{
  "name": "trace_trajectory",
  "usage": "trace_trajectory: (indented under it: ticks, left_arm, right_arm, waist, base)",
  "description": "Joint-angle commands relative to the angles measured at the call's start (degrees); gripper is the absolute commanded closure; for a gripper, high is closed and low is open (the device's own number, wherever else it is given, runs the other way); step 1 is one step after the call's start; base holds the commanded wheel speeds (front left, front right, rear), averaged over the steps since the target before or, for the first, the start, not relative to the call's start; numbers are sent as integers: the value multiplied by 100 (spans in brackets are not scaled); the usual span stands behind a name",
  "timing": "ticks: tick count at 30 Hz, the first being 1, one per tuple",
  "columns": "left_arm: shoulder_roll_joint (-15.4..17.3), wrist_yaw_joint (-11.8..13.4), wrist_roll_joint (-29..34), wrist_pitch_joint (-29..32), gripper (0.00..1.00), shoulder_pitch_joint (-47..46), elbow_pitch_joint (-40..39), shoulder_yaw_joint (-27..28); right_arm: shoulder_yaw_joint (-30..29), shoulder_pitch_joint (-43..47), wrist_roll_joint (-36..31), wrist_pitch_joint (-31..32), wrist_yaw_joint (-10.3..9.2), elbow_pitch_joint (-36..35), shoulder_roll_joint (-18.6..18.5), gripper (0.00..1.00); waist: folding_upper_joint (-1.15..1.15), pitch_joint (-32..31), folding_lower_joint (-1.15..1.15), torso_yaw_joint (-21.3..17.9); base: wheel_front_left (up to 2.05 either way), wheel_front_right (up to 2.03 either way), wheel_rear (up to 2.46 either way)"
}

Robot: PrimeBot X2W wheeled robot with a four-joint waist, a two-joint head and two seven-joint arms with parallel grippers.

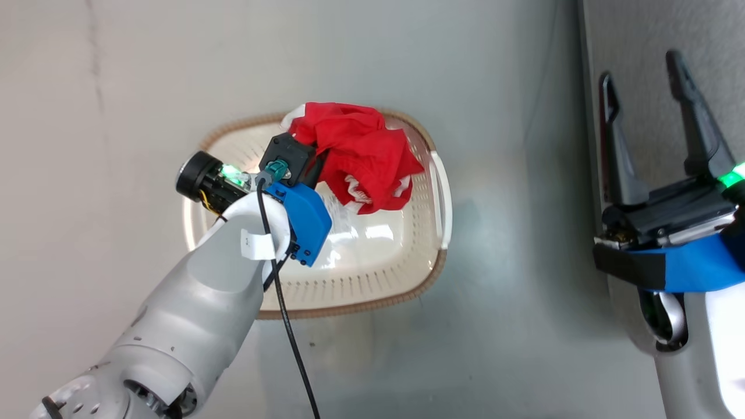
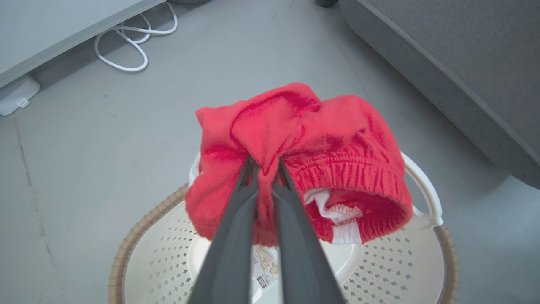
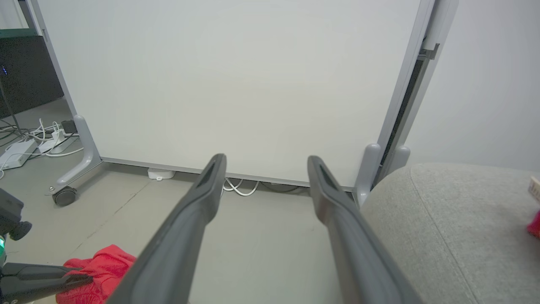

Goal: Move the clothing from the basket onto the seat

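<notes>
The clothing in my grip is one bright red garment, soft and crumpled, with a gathered elastic band, a white panel and red-and-white striped trim at its lower opening. My left gripper is clenched on a pinched fold of this fabric, which bulges out around both dark fingers. The garment hangs over the far part of the basket; I cannot tell whether its lowest edge touches the basket wall. The basket is cream-white plastic with rows of small perforations, a brown woven-look rim, a smooth white side handle and a printed label on its glossy bottom. It stands on a smooth grey floor. The seat lies to my right of the basket, with a strip of bare floor between them; its upholstery is light-grey woven fabric with rounded edges and a stitched seam. My right gripper hovers at the seat's near edge, jaws spread wide and empty. Beyond the floor stands a flat white partition panel on grey feet with a caster, and a looped white cable lies at its base.
</notes>
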Motion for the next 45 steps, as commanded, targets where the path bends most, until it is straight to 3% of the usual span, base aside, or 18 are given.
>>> trace_trajectory:
  ticks: [1, 17, 27, 38, 45]
  left_arm:
    - [-7, 1, -58, -45, 100, 51, -53, 47]
    - [329, 207, 226, -82, 100, 899, -1658, 1098]
    - [366, 204, 496, -83, 100, 1300, -2202, 1340]
    - [356, 179, 524, -34, 100, 1433, -2579, 1259]
    - [386, 228, 516, 44, 100, 1455, -2740, 1201]
  right_arm:
    - [-5, 93, 32, 1, 1, 43, -47, 0]
    - [-36, 1037, 151, 1, 1, 515, 75, 0]
    - [-62, 1633, 212, 1, 1, 720, 221, 0]
    - [-88, 2088, 246, 1, 1, 701, 346, 0]
    - [395, 1610, 203, 1, 1, 688, 90, 0]
  waist:
    - [0, -496, 0, 239]
    - [0, -2497, 0, 538]
    - [0, -3410, 0, 690]
    - [0, -3860, 0, 873]
    - [0, -3835, 0, 917]
  base:
    - [0, 0, 0]
    - [0, 0, 0]
    - [0, 0, 0]
    - [0, 0, 0]
    - [0, 0, 0]
